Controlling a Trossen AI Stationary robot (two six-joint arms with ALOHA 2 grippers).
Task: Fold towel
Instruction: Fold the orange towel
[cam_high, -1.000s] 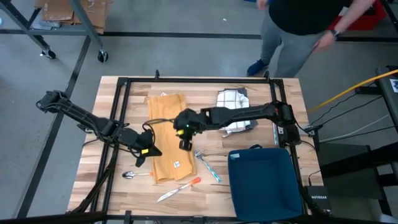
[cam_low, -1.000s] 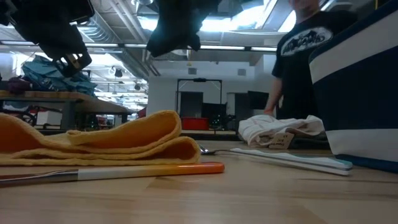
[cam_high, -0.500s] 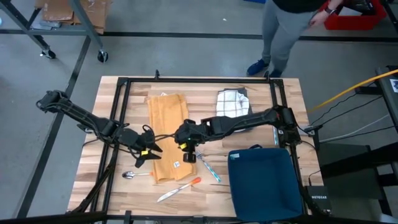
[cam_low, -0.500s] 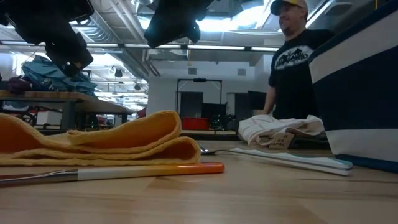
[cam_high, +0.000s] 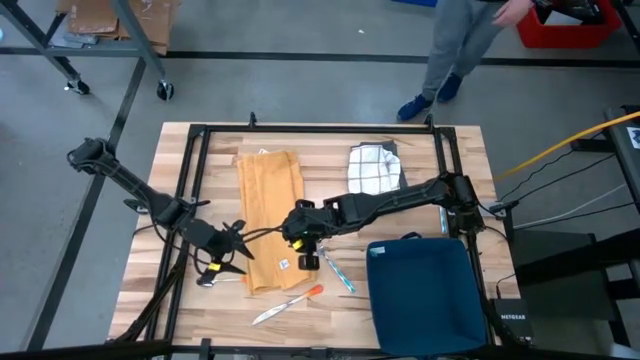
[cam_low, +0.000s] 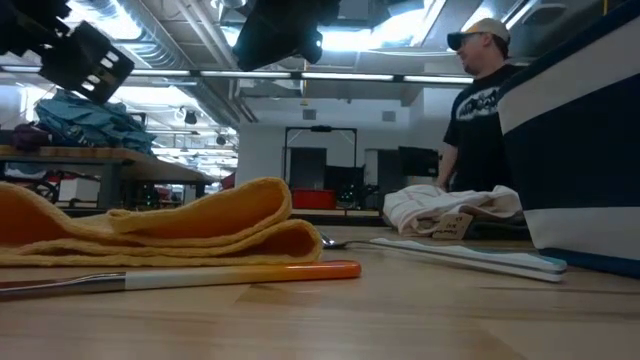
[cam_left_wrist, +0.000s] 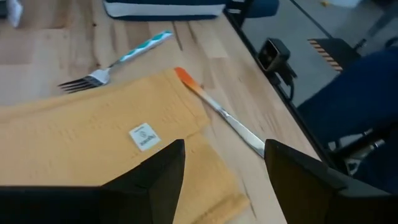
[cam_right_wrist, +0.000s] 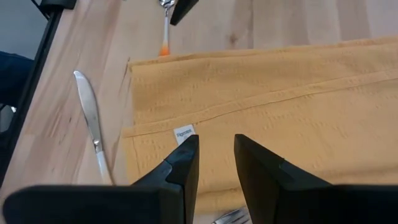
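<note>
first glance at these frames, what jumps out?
The orange towel, folded into a long strip, lies left of centre on the wooden table, and both dark grippers hover at its near end: the left gripper open by its left edge, the right gripper over its right edge near the white label. A navy bin fills the near right corner, and a fork and knife lie beside the towel.

We see a grey concrete floor around the wooden table, a person standing beyond it under ceiling lights.
</note>
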